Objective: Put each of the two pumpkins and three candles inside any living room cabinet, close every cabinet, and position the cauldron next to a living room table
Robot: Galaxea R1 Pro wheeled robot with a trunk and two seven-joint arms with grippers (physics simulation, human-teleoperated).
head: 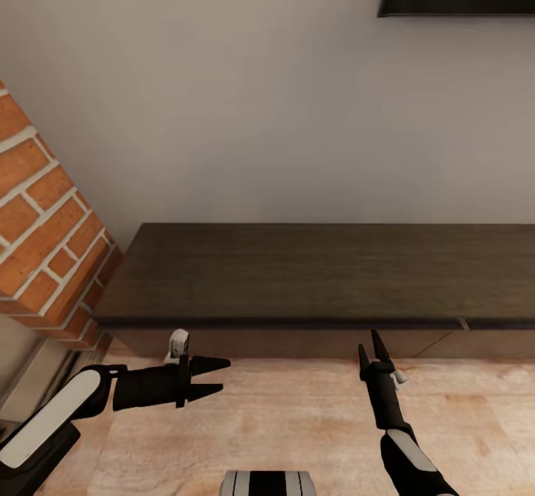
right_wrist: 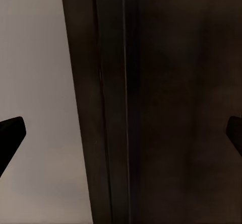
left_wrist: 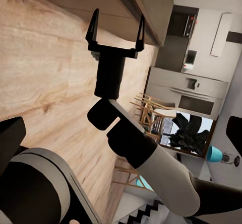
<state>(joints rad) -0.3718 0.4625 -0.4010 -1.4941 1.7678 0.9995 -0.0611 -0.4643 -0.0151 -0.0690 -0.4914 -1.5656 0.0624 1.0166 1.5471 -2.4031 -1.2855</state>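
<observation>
The cabinet point(head: 319, 277) sits closed at our twelve o'clock; left gripper point(head: 215, 377) and right gripper point(head: 373, 351) hold jaws apart, empty.

Dark-brown cabinet point(head: 312, 273), orange brick wall point(head: 41, 214)

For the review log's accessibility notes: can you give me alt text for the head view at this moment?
A long, low dark-brown cabinet stands against a pale wall, its drawer fronts shut. Both black grippers hover open and empty before it over the wood floor: the left gripper and the right gripper. A brick column rises at the left.
</observation>
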